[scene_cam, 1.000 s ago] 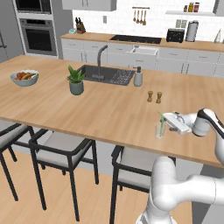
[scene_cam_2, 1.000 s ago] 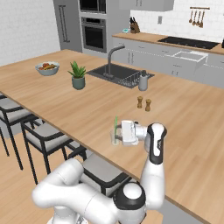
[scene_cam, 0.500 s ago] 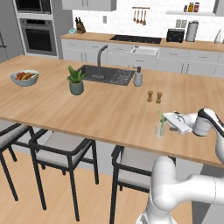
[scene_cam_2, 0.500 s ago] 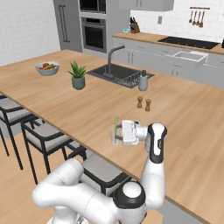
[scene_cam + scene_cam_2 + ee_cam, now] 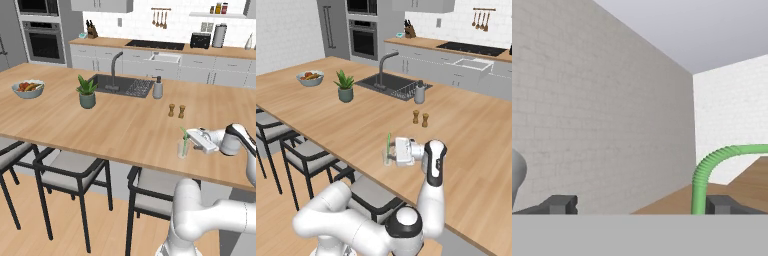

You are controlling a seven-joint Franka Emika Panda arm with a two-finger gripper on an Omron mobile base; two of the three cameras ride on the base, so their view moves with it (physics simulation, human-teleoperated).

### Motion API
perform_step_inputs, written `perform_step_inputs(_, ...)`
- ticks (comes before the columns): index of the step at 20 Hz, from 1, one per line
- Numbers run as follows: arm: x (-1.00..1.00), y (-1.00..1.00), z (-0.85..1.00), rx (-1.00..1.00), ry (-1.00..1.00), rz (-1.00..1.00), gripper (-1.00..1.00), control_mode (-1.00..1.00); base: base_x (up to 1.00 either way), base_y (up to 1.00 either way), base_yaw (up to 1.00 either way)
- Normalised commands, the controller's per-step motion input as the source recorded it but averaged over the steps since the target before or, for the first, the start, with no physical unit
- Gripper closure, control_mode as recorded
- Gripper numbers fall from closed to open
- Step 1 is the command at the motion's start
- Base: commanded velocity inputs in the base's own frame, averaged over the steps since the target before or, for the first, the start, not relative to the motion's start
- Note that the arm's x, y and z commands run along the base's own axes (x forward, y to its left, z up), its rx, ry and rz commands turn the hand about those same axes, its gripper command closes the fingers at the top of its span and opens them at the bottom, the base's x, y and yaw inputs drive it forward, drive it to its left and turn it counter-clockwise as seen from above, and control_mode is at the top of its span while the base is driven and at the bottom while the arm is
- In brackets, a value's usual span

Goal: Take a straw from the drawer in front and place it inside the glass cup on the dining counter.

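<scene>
Spread wide, my jaws hold nothing; my gripper (image 5: 392,152) is just beside the glass cup (image 5: 387,158). The straw (image 5: 388,145) stands inside the cup on the dining counter (image 5: 331,120).

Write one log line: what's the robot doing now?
straw: standing in cup | cup: on counter near edge | tool: open, beside cup, sideways
</scene>
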Motion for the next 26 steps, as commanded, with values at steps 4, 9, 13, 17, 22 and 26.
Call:
perform_step_inputs(4, 0.25, 0.00, 0.00, 0.00, 0.00, 0.00, -1.00, -1.00, 0.00, 0.00, 0.00)
perform_step_inputs(9, 0.31, 0.00, 0.00, 0.00, 0.00, 0.00, -1.00, -1.00, 0.00, 0.00, 0.00)
perform_step_inputs(13, 0.13, -0.01, 0.00, 0.00, 0.00, 0.00, -1.00, -1.00, 0.00, 0.00, 0.00)
perform_step_inputs(17, 0.00, -0.08, -0.01, 0.00, 0.00, 0.00, -1.00, -1.00, 0.00, 0.00, 0.00)
perform_step_inputs(22, 0.00, -0.10, -0.02, 0.00, 0.00, 0.00, -1.00, -1.00, 0.00, 0.00, 0.00)
perform_step_inputs(26, 0.01, -0.08, -0.06, 0.00, 0.00, 0.00, -1.00, -1.00, 0.00, 0.00, 0.00)
